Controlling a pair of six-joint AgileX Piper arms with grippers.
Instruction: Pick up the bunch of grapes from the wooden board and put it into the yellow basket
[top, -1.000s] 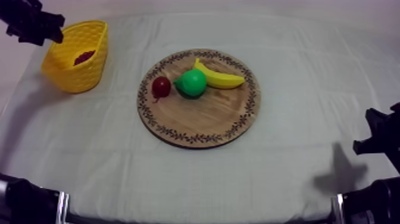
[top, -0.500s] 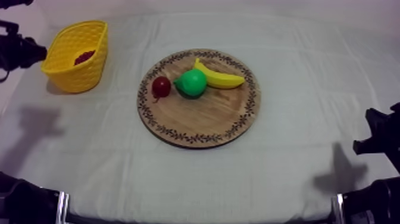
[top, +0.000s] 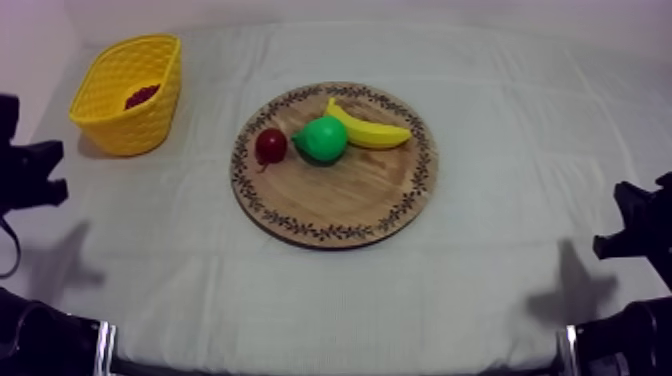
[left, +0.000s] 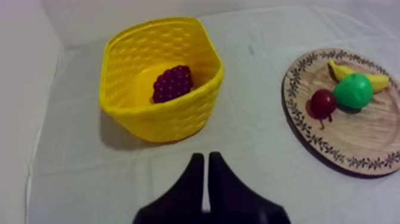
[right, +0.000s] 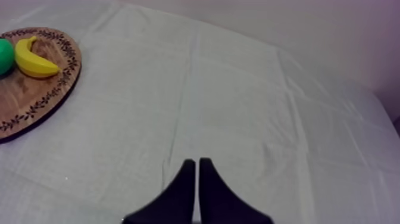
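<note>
The dark purple bunch of grapes (left: 172, 83) lies inside the yellow basket (left: 178, 116), which stands at the table's far left (top: 128, 128); in the top view the grapes (top: 141, 96) show as a dark spot in it. My left gripper (left: 205, 158) is shut on nothing, its fingers together as a narrow wedge, a short way in front of the basket. From above it sits at the left edge (top: 45, 175). My right gripper (right: 196, 162) is shut and empty too, over bare cloth at the right edge (top: 625, 228).
The round wooden board (top: 340, 200) sits mid-table with a small red fruit (top: 270, 146), a green pear (top: 322, 138) and a banana (top: 368, 128) on it. Bare cloth lies between basket and board, and in front of the board.
My left arm has drawn back from over the basket along the left edge toward the front, and its fingers have closed. The right arm has not moved.
</note>
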